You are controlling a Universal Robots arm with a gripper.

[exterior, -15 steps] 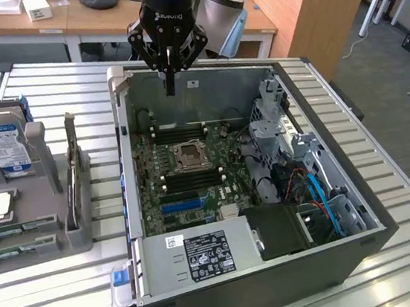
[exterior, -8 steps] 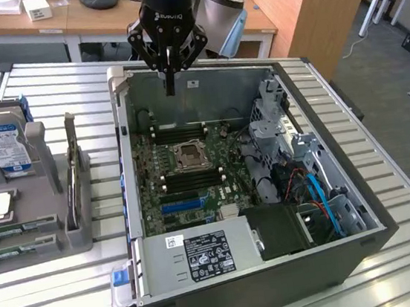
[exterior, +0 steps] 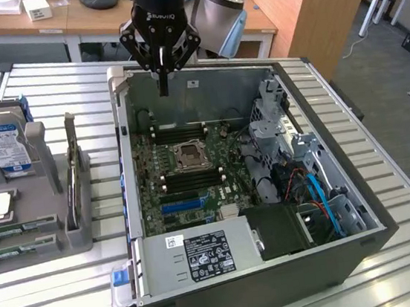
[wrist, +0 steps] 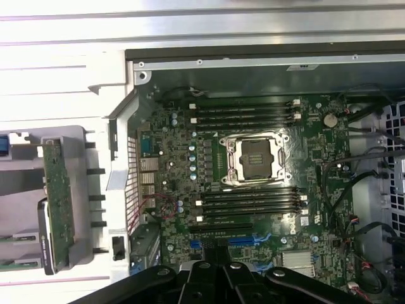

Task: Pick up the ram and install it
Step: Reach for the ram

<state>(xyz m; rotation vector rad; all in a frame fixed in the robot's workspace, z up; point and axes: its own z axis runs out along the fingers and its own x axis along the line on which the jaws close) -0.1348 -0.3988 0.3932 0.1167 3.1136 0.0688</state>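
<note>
The claw [exterior: 163,90] hangs over the motherboard in the open computer case [exterior: 219,84]. Its fingers are pressed fully together and there is nothing between them. The ram [exterior: 7,233] is well apart from it. It stands on its long edge in the low part of the grey holder [exterior: 52,217] at the exterior view's left, outside the case, with a second green stick [exterior: 8,252] just beside it. I judge that the pick is not yet begun. To do it well, the fingers should open before they come down, take the stick across its thin sides near the middle, and lift it straight so that it does not catch on the holder. The exterior view gives the holder with the hard drive [exterior: 2,145] and the closed fingers from the side; the wrist view looks straight down on the memory slots [wrist: 248,114], which all seem empty
</note>
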